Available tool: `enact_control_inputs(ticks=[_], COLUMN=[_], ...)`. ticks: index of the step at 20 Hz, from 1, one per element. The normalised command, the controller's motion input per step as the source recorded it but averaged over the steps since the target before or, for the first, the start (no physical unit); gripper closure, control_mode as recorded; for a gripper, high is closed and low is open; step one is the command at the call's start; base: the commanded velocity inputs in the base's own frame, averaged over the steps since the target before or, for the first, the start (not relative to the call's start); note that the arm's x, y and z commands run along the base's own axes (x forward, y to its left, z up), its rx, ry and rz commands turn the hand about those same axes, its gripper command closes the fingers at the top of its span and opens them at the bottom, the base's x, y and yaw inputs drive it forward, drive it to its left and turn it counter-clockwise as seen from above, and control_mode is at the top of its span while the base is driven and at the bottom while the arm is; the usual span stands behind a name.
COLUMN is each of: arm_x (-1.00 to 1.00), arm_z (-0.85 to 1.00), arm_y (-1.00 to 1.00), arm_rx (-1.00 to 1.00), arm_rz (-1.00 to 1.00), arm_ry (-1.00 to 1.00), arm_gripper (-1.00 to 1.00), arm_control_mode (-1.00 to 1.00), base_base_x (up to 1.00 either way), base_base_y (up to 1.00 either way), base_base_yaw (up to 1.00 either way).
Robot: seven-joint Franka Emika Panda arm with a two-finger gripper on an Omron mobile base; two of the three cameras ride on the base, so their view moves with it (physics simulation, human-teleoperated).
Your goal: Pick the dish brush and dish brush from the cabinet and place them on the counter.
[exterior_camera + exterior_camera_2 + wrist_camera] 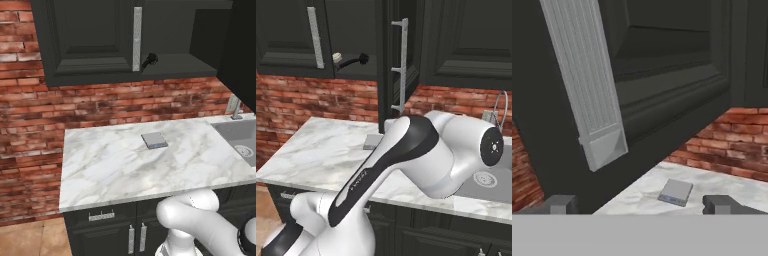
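Observation:
The black wall cabinet (85, 40) has its right door swung open, baring a dark shelf. On that shelf lies a black dish brush (149, 61), which in the right base view (353, 61) has the cream round head of the other dish brush (337, 57) just to its left. In the hand view my gripper (640, 205) is open with nothing between its fingertips (559, 204). It faces a panelled cabinet door (672, 75) and its silver bar handle (587, 85) from close by. The white marble counter (110, 170) stretches below.
A flat grey square pad (154, 140) lies mid-counter, and the hand view shows the pad (676, 192) too. A grey sink (240, 137) with a faucet (234, 107) is at the right. The open door's edge and handle (402, 65) jut toward me. A brick wall runs behind.

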Motion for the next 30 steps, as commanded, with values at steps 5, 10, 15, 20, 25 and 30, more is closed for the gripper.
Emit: enact_control_inputs(ticks=[5,10,15,20,25,30], arm_x=[-0.27,-0.27,-0.22,-0.13,-0.17,-0.2], arm_z=[-0.19,-0.11,-0.04,-0.07,-0.13,-0.12], arm_y=[0.01,0.01,0.01,0.02,0.0,0.0], arm_rx=[0.0,0.0,0.0,0.0,0.0,0.0], arm_rz=[-0.04,-0.11,-0.16,-0.18,-0.19,-0.18], arm_ry=[0.01,0.02,0.03,0.06,0.04,0.04], arm_gripper=[-1.0,-1.0,-1.0,-1.0,-1.0,-1.0], arm_control_mode=[-1.0,-1.0,-1.0,-1.0,-1.0,-1.0], base_base_x=[0.0,0.0,0.0,0.0,0.0,0.0], base_base_y=[0.0,0.0,0.0,0.0,0.0,0.0], base_base_yaw=[0.0,0.0,0.0,0.0,0.0,0.0])
